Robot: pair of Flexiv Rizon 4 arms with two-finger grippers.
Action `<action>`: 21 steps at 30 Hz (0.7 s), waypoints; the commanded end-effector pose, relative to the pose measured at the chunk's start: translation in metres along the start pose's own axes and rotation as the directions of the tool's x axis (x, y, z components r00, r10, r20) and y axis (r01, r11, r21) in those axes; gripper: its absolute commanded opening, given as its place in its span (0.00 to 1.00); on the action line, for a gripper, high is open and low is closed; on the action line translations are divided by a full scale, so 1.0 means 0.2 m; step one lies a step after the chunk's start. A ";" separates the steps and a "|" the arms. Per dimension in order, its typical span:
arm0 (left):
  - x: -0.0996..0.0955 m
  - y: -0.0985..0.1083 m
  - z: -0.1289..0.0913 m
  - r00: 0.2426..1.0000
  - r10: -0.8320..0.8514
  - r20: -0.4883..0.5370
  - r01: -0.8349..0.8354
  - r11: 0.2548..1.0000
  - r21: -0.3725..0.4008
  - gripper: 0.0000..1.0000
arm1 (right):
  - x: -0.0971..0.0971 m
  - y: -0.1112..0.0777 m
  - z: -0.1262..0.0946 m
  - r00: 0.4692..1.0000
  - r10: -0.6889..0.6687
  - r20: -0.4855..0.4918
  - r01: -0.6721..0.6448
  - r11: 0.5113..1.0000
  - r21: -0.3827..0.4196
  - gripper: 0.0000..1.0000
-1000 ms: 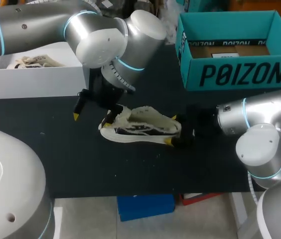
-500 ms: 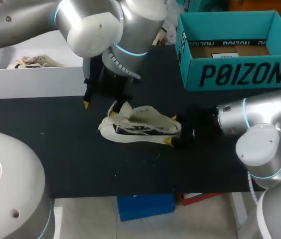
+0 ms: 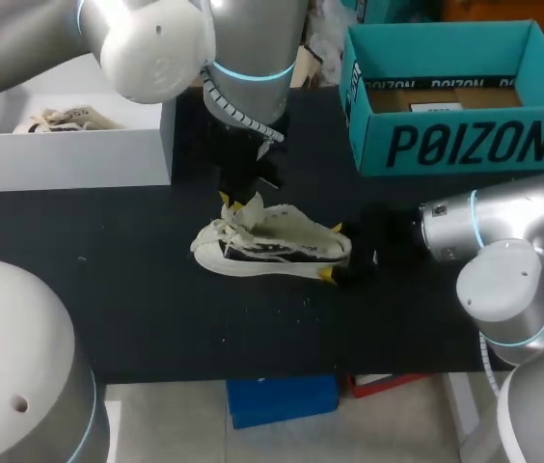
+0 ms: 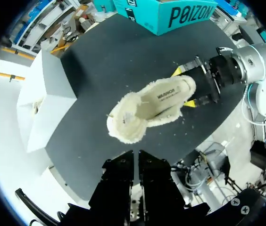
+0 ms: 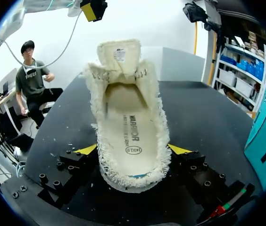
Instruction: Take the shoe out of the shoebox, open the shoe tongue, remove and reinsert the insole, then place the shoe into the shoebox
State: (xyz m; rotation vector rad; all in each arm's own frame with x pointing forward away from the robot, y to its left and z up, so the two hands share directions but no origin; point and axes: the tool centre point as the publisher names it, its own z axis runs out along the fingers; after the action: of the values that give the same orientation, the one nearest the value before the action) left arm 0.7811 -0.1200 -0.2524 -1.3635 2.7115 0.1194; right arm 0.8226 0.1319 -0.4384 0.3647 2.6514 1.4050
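Clamping shoe [image 5: 130, 127] heel between both fingers: right gripper [image 5: 132, 149] | left gripper [image 3: 231, 203] pressed together, above tongue [image 5: 119, 54]

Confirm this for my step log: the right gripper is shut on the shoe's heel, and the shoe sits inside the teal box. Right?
Not quite. The shoe is not inside the teal box. It lies on the black table in front of the box, as the head view shows. The right gripper is indeed shut on its heel.
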 end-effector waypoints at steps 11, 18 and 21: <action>0.01 -0.11 0.04 0.449 0.770 -0.453 -0.813 0.562 0.150 0.00 | 0.00 -0.01 0.00 1.000 0.001 0.001 -0.001 1.000 0.002 0.00; 0.01 -0.11 0.04 0.449 0.770 -0.453 -0.813 0.562 0.150 0.00 | 0.00 -0.01 0.00 1.000 0.001 0.001 -0.001 1.000 0.002 0.00; 0.01 -0.11 0.04 0.449 0.770 -0.453 -0.813 0.562 0.150 0.00 | 0.00 -0.01 0.00 1.000 0.001 0.001 -0.001 1.000 0.002 0.00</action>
State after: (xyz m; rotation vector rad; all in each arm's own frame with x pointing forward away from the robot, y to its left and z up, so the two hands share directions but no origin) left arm 0.7913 -0.1350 -0.2587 -0.4933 3.3267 0.0367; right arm 0.8226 0.1319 -0.4384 0.3645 2.6513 1.4052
